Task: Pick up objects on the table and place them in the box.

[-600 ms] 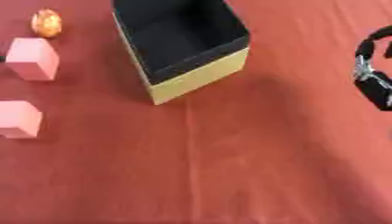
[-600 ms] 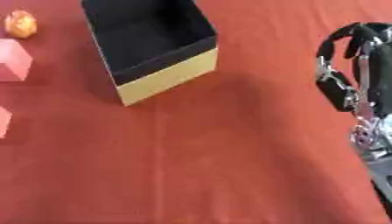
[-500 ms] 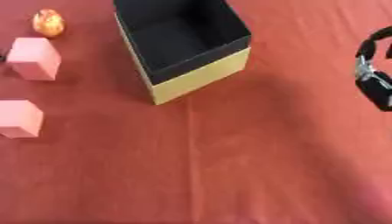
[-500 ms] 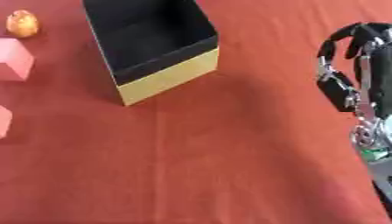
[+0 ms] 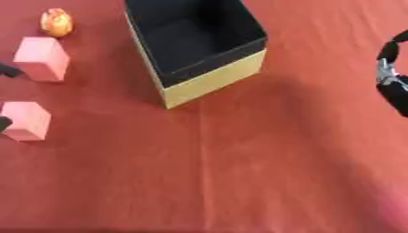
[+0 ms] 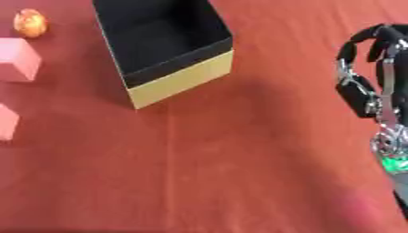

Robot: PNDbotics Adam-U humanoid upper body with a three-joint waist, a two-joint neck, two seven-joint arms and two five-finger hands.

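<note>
Two dark tips have come into the left eye view at its left edge since the earlier pictures, one beside each pink block; they are taken to belong to the left hand (image 5: 6,70), and whether its fingers are spread or closed cannot be told. Nothing else on the table has shifted. The right hand (image 6: 368,79) is seen at the right side, well apart from the box, its black fingers curled downward around nothing, with silver joints and a small green light visible lower on the arm.

The box (image 5: 209,77) is set askew near the top centre on the red tablecloth (image 5: 239,173). It is rectangular and open-topped, with a matte black interior and rim and a smooth mustard-yellow band along its lower outer walls. Its inside is dark and nothing can be made out in it.

To the left of the box three things are laid out in a rough column. A small rounded orange object (image 5: 57,22) with a mottled, slightly glossy surface is farthest away. Just nearer is the upper pink block (image 5: 43,58), a plain matte cuboid with sharp edges. Nearer still lies the lower pink block (image 5: 27,120), of the same colour and finish. The cloth is flat, with one faint vertical crease below the box.
</note>
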